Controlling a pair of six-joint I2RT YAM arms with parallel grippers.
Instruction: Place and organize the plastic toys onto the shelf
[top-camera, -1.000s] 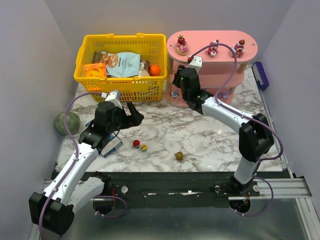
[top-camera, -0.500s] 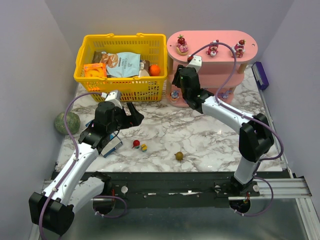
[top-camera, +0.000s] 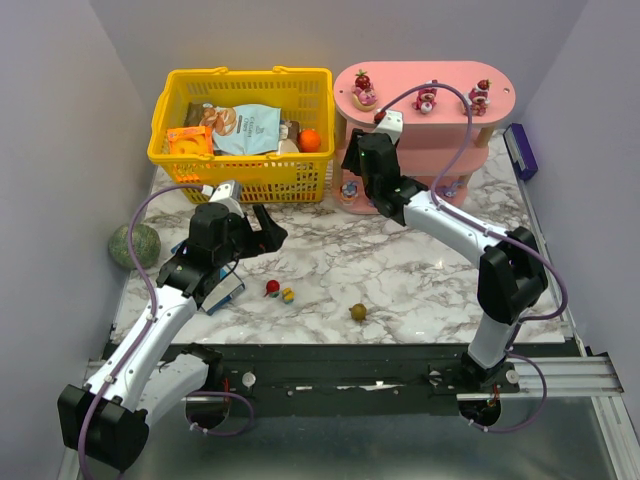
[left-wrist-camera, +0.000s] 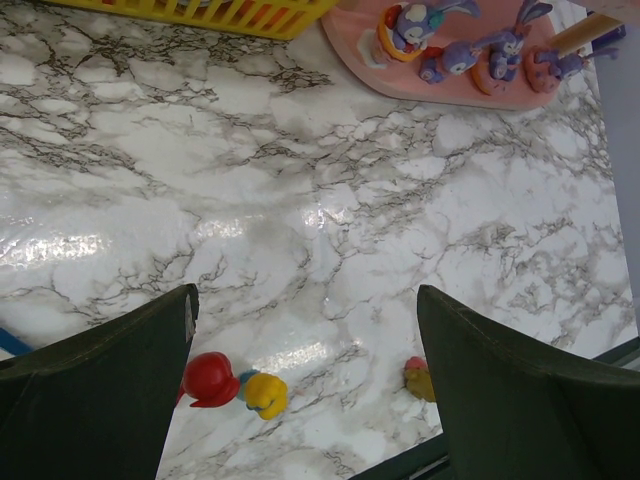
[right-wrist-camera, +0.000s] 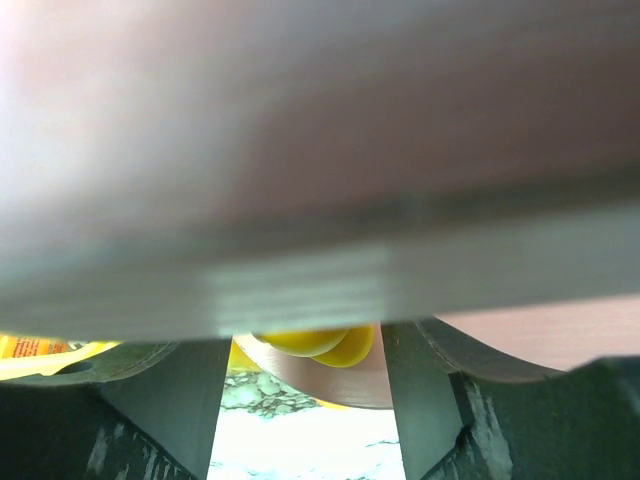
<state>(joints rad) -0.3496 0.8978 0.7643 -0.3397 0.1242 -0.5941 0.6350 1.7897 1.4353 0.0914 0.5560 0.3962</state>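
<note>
The pink shelf (top-camera: 400, 78) stands at the back right, with three strawberry-topped toys (top-camera: 363, 90) on its top board and purple bunny toys (left-wrist-camera: 415, 20) on its bottom board (left-wrist-camera: 440, 92). My right gripper (top-camera: 355, 152) reaches into the shelf's left end under a board. Its jaws are open around a yellow toy (right-wrist-camera: 310, 342) that rests on a pink board, with small gaps either side. On the table lie a red toy (left-wrist-camera: 210, 380), a yellow toy (left-wrist-camera: 264, 393) and an olive toy (left-wrist-camera: 420, 378). Above them my left gripper (left-wrist-camera: 305, 295) hangs wide open and empty.
A yellow basket (top-camera: 240, 72) of snack packets with an orange ball (top-camera: 310, 140) stands left of the shelf. A green speckled ball (top-camera: 135, 245) lies at the table's left edge. A dark blue object (top-camera: 520, 150) lies right of the shelf. A blue item (top-camera: 228, 290) sits under my left arm.
My right gripper's jaws have spread wider at the shelf's left end. The left arm and the table toys have not moved.
</note>
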